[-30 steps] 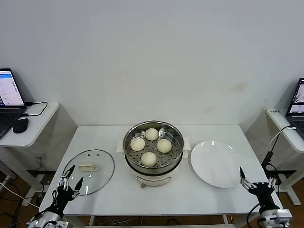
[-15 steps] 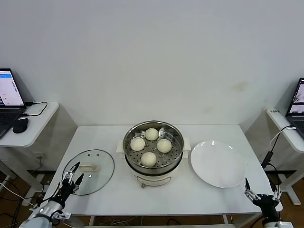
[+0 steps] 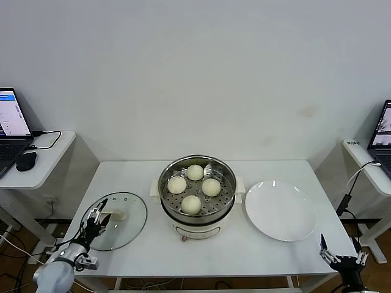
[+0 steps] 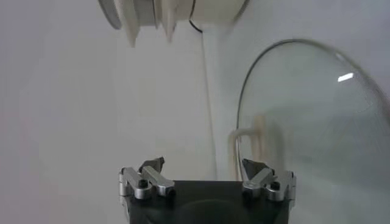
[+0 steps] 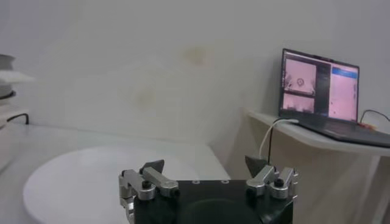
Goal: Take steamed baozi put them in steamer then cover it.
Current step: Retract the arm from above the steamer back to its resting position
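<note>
Four off-white baozi (image 3: 194,186) sit on the perforated tray inside the steel steamer (image 3: 197,210) at the table's centre. The clear glass cover (image 3: 125,226) lies flat on the table to the steamer's left, its cream handle (image 3: 113,215) up. My left gripper (image 3: 96,218) is open at the cover's near-left rim, a short way from the handle; in the left wrist view the cover (image 4: 317,122) and handle (image 4: 248,137) lie just ahead of the open gripper (image 4: 203,167). My right gripper (image 3: 342,259) is open and empty, low at the table's front right corner.
An empty white plate (image 3: 280,209) lies right of the steamer and shows in the right wrist view (image 5: 79,176). Side desks with laptops (image 3: 11,125) stand at both sides. The white table (image 3: 153,250) has bare surface along its front.
My left gripper has moved forward onto the cover's rim towards the handle. My right gripper has drawn back and down from the plate to the table's front corner.
</note>
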Available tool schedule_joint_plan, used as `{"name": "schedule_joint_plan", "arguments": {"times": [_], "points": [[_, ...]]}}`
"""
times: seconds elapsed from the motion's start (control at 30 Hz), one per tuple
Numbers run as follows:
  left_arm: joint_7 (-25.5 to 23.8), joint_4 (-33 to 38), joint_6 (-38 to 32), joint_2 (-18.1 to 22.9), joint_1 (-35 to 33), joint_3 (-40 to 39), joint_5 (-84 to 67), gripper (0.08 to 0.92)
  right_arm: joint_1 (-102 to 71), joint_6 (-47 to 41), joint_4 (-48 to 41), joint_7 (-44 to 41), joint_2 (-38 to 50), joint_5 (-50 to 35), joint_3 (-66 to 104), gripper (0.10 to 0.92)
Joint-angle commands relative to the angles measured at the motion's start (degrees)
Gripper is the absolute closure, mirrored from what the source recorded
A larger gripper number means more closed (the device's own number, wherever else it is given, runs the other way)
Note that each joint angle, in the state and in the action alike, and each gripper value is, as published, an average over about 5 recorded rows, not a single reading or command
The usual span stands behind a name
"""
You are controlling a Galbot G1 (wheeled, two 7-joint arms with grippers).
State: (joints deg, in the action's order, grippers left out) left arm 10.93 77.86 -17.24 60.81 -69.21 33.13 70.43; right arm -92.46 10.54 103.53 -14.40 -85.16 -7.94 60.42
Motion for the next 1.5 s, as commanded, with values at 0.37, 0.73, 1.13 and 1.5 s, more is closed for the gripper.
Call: {"name": "schedule_joint_plan", "arguments": {"times": [0.37,0.73,1.13,1.5], "points": [[-0.2,-7.9,-0.3,0.1,7.5,-1.7,0.4,0.177,0.7,0.3,-1.9,-0.1,-0.2,0.7,0.0,0.202],[-0.9,-8.3,-0.4,0.5,7.7,-2.2,-0.6,0.352,1.3,0.5,-3.0,-0.1,-0.2,1.3,-0.8,0.203],[1.8,-8.7,-1.7,1.3,7.1,-1.9,-2.9,0.715,1.0,0.7,-2.7,-0.2,-0.2,1.7,-1.0,0.203],[-0.6,13.3,12.7,-0.1,-3.5,2.0,-9.6,0.853,-0.3,1.5,-0.6,0.1,0.5,1.9,-3.9,0.203]]}}
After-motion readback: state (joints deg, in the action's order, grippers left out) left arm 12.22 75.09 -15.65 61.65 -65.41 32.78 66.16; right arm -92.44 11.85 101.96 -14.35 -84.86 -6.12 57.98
